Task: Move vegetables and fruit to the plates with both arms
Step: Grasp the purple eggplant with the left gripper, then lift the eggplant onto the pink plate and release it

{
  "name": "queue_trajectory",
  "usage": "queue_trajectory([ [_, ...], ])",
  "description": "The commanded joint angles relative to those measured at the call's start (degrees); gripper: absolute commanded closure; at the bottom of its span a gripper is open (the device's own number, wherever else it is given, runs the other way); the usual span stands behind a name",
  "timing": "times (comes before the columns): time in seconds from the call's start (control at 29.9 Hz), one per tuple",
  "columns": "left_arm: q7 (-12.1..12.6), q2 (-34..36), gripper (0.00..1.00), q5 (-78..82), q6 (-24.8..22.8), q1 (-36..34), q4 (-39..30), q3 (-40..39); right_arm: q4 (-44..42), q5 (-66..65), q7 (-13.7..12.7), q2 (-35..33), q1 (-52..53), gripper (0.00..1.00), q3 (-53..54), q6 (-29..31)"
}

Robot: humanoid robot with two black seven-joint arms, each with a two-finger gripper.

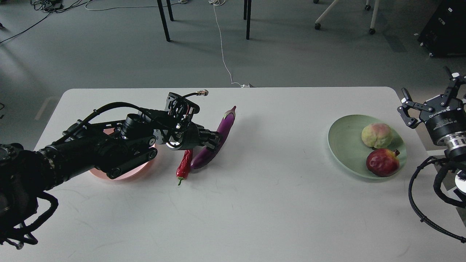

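On the white table (255,203), the red chili pepper (185,164) is seen beside the eggplant (218,140), whose middle is clasped by the left gripper (214,140); the pink plate (140,170) is largely hidden beneath that arm. The pomegranate (382,162) and pale fruit (377,135) are held by the green plate (346,143). The right gripper (431,95) is raised, fingers spread.

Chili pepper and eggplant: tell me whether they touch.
Cannot tell. In the head view the chili pepper lies right beside the eggplant, but the left gripper hides the chili's upper end and the eggplant's middle.
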Motion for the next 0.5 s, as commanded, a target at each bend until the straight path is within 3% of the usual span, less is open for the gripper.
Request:
queue_trajectory([
  [0.0,-0.03,4.68,0.93,-0.66,-0.37,-2.09,-6.86,-0.45,-0.03,0.01,0.00,0.06,0.09,0.01,-0.07,0.00],
  [0.1,-0.03,10.73,0.93,-3.29,-0.37,-4.90,-13.80,-0.53,-0.03,0.01,0.00,0.06,0.18,0.01,-0.07,0.00],
  [0.27,-0.38,27.68,0.91,-4.88,-2.91,-6.14,-25.93,-0.45,-0.03,0.01,0.00,0.14,0.53,0.01,-0.16,0.00],
  [0.47,0.06,41.50,0.88,-5.06,-3.80,-0.71,-26.66,0.61,-0.03,0.01,0.00,0.32,0.62,0.01,-0.34,0.00],
])
